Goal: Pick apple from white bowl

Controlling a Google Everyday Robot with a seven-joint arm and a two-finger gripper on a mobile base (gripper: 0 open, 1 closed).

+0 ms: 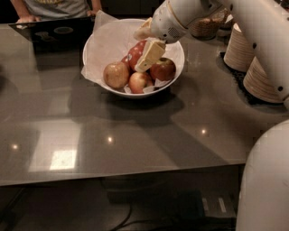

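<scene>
The white bowl (92, 47), lined with crinkled white paper, stands at the back middle of the dark table. In it lies the deep-red apple (133, 53) with a small pale sticker, at the back of the pile. My gripper (145, 44) reaches down into the bowl from the upper right. Its pale fingers (150, 54) stand apart, one in front of the apple's right side and one behind it. The apple rests in the bowl, partly hidden by the front finger.
A yellowish-brown apple (116, 74) and two blushed apples (139, 82) (163, 68) share the bowl. Stacks of paper plates (262, 74) and a wicker basket (207, 27) stand at the right. A laptop (54, 32) and a person (54, 6) are at the back left.
</scene>
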